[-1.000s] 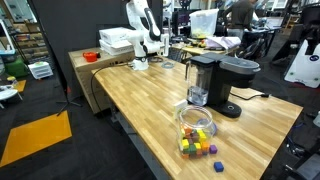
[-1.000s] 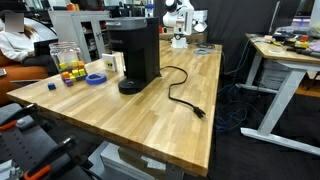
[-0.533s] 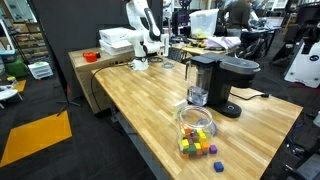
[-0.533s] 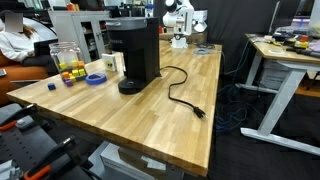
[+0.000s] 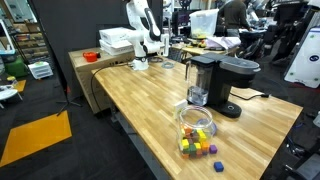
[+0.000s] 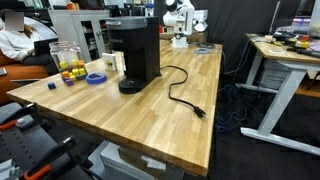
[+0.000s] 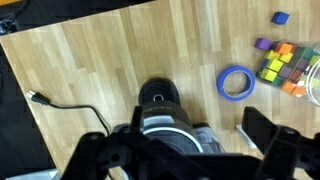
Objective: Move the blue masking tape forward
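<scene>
The blue masking tape (image 7: 236,82) is a flat blue ring lying on the wooden table, between the black coffee maker (image 7: 160,100) and the glass jar (image 7: 314,85). It also shows in an exterior view (image 6: 96,77), next to the jar (image 6: 68,62). My gripper (image 7: 178,140) is open and empty. Its two dark fingers frame the bottom of the wrist view, well apart from the tape. In both exterior views the white arm (image 5: 145,25) (image 6: 180,22) stands at the far end of the table, far from the tape.
Several coloured cubes (image 7: 280,60) (image 5: 200,148) lie in and beside the jar (image 5: 195,125). A lone blue cube (image 7: 282,17) lies apart. The coffee maker (image 5: 215,80) (image 6: 135,55) has a black power cord (image 6: 180,95) trailing across the table. White boxes (image 5: 118,42) sit near the arm.
</scene>
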{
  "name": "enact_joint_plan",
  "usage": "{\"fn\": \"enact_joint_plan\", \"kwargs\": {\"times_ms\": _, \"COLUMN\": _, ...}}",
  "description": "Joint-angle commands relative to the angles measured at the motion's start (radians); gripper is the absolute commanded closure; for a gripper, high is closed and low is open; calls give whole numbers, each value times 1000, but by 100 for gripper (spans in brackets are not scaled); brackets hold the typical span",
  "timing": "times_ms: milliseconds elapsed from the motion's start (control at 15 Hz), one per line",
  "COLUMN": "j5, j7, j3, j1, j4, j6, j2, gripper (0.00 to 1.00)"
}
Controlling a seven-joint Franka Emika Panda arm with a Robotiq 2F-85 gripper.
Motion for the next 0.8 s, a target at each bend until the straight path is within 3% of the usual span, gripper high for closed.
{"fn": "enact_joint_plan", "kwargs": {"times_ms": 0, "j5": 0, "j7": 15, "j3": 17, "j1": 11, "j4": 3, "j6": 15, "j2": 5, "gripper": 0}}
{"fn": "enact_joint_plan", "kwargs": {"times_ms": 733, "j5": 43, "j7": 49, "j3": 25, "j1": 24, "j4": 3, "j6": 24, "j2": 17, "gripper": 0}}
